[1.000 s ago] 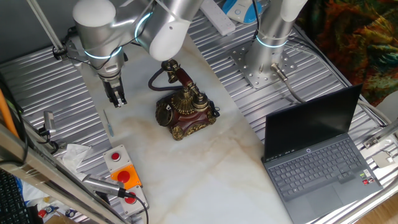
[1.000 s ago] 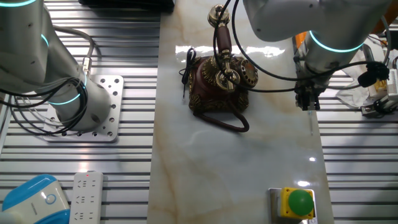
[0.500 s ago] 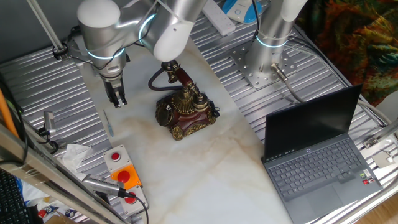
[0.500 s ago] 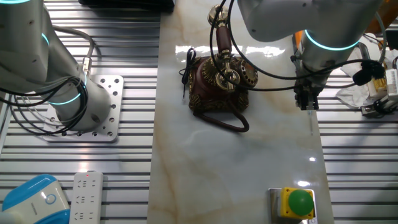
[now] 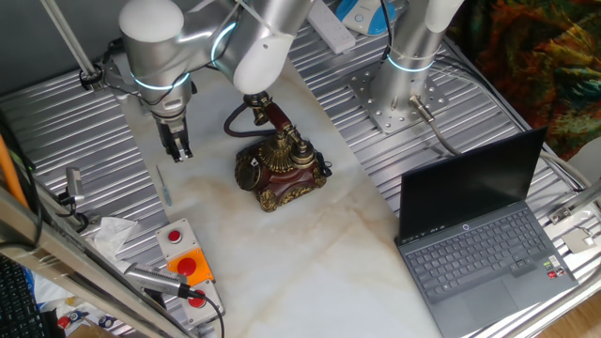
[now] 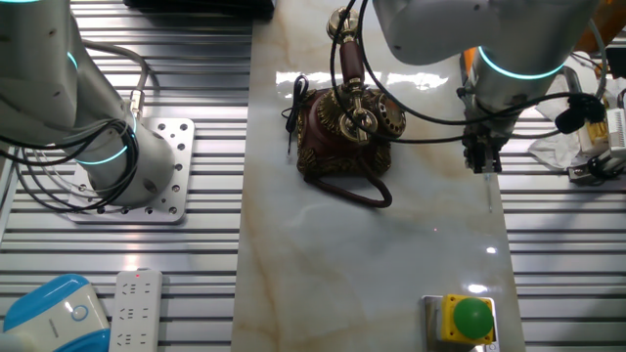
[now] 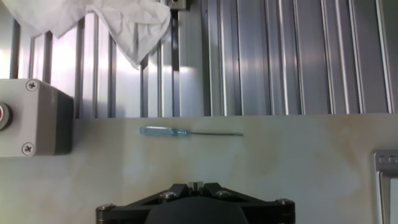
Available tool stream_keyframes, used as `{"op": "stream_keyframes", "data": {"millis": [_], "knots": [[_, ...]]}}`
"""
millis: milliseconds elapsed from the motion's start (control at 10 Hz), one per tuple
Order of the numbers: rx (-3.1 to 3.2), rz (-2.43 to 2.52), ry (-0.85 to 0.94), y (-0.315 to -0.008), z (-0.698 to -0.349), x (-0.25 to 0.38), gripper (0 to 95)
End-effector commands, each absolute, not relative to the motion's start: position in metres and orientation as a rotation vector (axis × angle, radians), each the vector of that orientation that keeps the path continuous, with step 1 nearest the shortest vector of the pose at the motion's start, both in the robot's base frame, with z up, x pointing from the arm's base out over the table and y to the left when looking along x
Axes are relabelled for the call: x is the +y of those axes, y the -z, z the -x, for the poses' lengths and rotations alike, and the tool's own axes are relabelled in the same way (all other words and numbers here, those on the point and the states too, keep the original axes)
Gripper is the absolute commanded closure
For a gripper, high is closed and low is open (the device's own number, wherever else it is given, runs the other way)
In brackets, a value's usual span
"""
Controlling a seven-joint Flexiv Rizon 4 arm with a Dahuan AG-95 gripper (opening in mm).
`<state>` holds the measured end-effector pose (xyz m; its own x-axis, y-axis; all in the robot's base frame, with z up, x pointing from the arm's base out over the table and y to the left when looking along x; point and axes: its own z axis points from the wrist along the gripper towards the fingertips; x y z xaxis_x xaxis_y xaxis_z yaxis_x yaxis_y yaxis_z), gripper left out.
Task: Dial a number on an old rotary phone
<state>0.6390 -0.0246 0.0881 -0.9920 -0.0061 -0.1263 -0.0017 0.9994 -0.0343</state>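
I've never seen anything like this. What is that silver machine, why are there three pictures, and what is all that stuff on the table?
The silver machine is a robot arm; its gripper is a two-fingered hand, holding nothing. Two pictures come from fixed cameras on different sides of the table. The third looks down from the hand itself. On the table stands an old red-and-brass rotary phone, apart from the gripper. A small screwdriver lies below the hand. Nearby are a laptop, a button box and crumpled tissue.

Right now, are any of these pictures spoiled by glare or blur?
The other fixed view: white glare patches on the marble slab beside the old rotary phone. One fixed view: evenly lit and sharp. Hand view: small screwdriver sharp; gripper fingertips in frame.
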Motion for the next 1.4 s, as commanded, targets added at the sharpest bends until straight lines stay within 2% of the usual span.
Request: {"op": "stream_keyframes", "data": {"millis": [100,600,1400], "knots": [[3.018,0.014,0.051,-0.088,-0.639,-0.024,95.0],[3.038,0.044,0.038,-0.088,-0.639,-0.024,95.0],[3.057,0.141,0.038,-0.072,-0.690,-0.019,95.0]]}}
